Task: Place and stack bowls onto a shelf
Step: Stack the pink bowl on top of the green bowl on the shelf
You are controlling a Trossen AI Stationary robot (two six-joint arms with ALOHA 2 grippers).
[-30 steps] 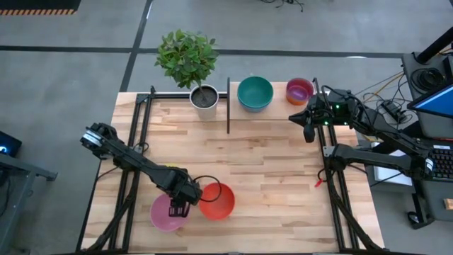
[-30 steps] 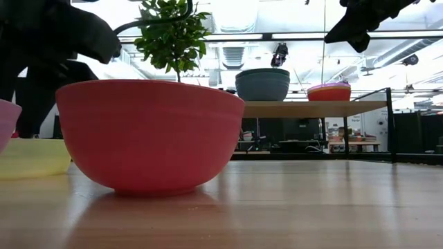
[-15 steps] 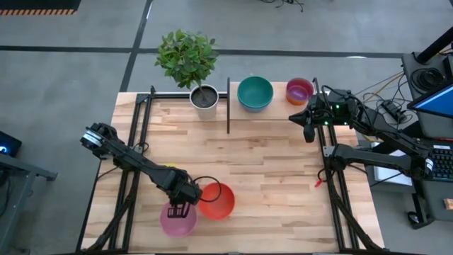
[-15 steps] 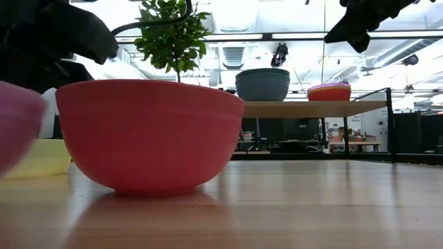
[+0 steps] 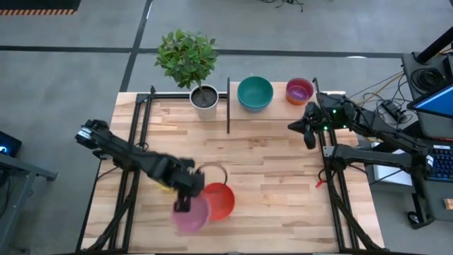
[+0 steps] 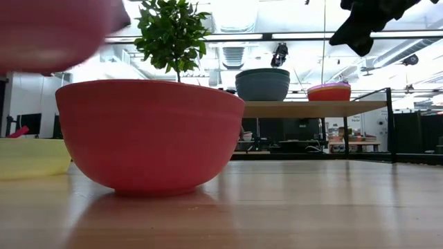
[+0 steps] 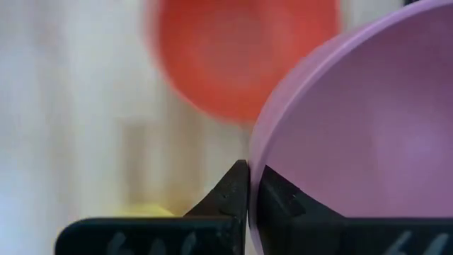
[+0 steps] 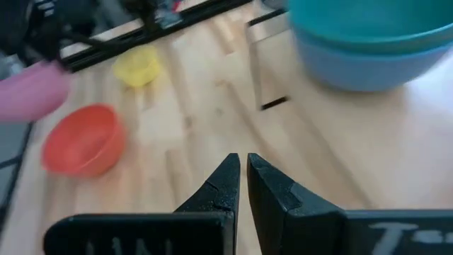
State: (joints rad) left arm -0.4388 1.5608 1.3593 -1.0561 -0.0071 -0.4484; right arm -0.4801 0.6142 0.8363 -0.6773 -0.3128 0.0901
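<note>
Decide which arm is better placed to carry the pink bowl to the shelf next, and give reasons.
Left. Its tool is shut on the pink bowl's rim, lifted beside the red bowl. The right tool hangs near the shelf, holding nothing.

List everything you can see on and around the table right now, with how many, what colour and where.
Large pink plastic bowl: one, pink, lifted off the table, rim pinched by the left gripper.
Large red plastic bowl: one, red, on the table's near part.
Small yellow plastic bowl: one, yellow, on the table near the red bowl.
Teal plastic bowl: one, teal, nested in a blue plastic bowl on the shelf.
Purple plastic bowl: one, purple, in an orange plastic bowl on the shelf.
Light-wood shelf: one, far edge.
Grey-white plant pot: one, beside the shelf.
Left gripper: shut on the pink bowl.
Right gripper: near the shelf, empty.
</note>
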